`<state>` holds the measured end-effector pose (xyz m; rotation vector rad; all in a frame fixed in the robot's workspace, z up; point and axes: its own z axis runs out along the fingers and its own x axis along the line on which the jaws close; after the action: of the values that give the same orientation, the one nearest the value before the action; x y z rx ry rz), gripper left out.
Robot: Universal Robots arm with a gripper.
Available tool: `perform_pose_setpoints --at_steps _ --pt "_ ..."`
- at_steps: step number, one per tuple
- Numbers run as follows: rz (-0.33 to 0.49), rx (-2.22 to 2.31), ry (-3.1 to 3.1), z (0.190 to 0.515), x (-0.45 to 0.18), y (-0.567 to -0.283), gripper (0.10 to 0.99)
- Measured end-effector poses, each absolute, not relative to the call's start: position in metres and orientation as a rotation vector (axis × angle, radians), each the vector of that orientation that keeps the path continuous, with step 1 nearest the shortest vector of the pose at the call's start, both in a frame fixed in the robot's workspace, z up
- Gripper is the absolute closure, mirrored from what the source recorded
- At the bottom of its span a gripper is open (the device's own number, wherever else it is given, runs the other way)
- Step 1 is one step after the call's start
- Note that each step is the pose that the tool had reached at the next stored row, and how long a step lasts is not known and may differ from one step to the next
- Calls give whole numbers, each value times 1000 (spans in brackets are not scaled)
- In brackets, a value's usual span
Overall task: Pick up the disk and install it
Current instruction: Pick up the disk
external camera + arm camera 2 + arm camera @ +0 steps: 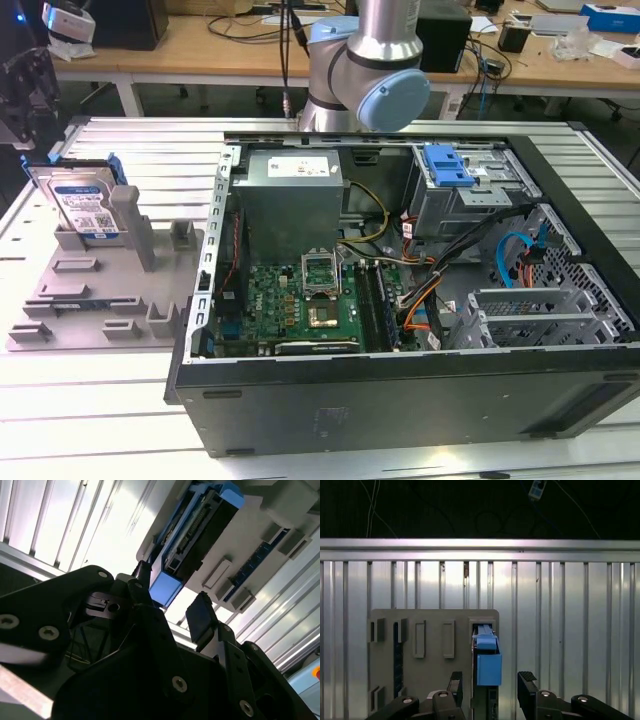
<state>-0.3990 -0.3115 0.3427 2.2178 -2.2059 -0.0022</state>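
The disk (85,205) stands on edge in a slot of the grey fixture plate (90,290) at the exterior view's left. It is silver-grey with a white-and-blue label and a blue carrier frame. My gripper (25,100) hangs just above it, dark against the background. In the first wrist view the disk's blue carrier (488,667) lies between the two black fingertips of the gripper (490,685), which is open. The second wrist view shows the disk (192,540) edge-on beyond the spread gripper (172,600). Nothing is held.
An open computer case (400,250) takes up the middle and the exterior view's right, with a motherboard, cables and a drive bay bearing a blue tab (447,165). A grey post (128,215) stands beside the disk. The arm's base (365,70) rises behind the case.
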Motion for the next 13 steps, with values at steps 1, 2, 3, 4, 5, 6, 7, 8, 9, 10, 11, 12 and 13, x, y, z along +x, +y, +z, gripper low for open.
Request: perform_pose_setpoints --at_steps 1,2,3,4,5,6,7,8,9,10,11,12,13 --pt "-2 2218 -2206 342 -399 -311 525" --pt "-2 2218 -2206 341 -400 -311 525" --pt "-2 2218 -2206 341 -400 -311 525" --pt "-2 2218 -2206 340 -400 -312 525" --pt "-2 2218 -2206 340 -400 -312 525" --pt "-2 2218 -2206 339 -400 -312 525" --pt "-2 2218 -2206 338 -400 -312 525" --pt "-2 2218 -2206 337 -401 -312 525" --pt "-2 2218 -2206 336 -401 -312 525" --pt "-2 2218 -2206 335 -401 -312 525" --pt "-2 2218 -2206 334 -401 -312 525" --pt "-2 2218 -2206 333 -401 -312 525" --pt "-2 2218 -2206 332 -401 -312 525"
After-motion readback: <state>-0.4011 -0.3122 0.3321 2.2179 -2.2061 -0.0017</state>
